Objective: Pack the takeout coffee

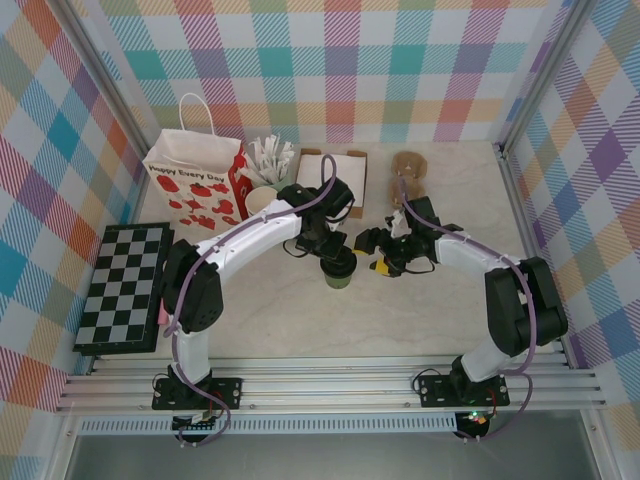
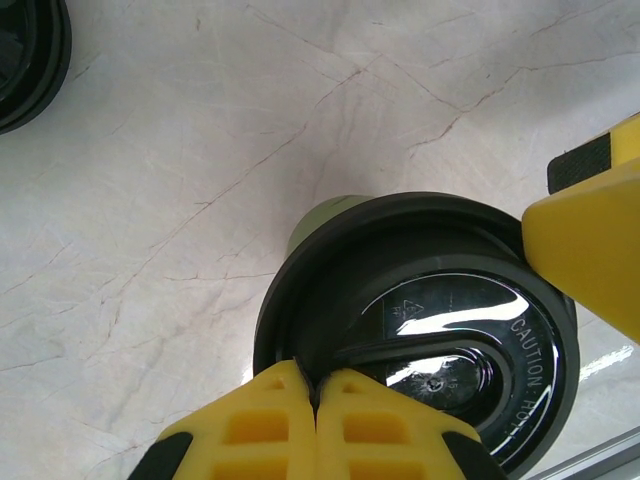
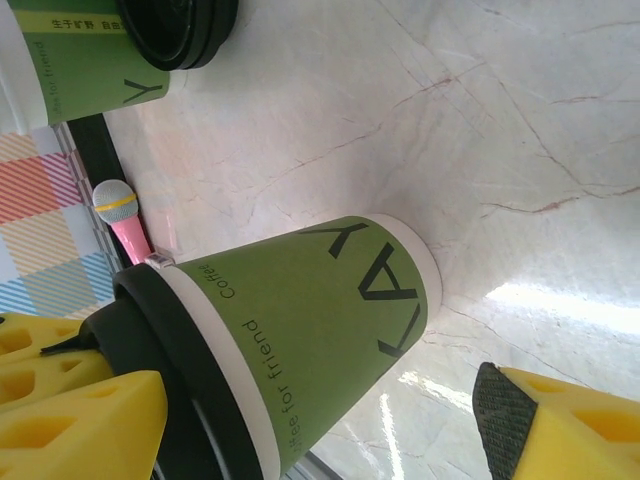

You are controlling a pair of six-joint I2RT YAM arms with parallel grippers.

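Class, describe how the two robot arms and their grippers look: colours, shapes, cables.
The left arm and right arm each have white tubular links between black joint housings, with a purplish cable running along them. The left gripper has yellow fingers with rectangular recesses. The right gripper has yellow fingers too, one tipped with a black pad.

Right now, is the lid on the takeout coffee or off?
On. In both wrist views the black lid sits around the green cup at its rim; whether it is fully snapped down, cannot tell.
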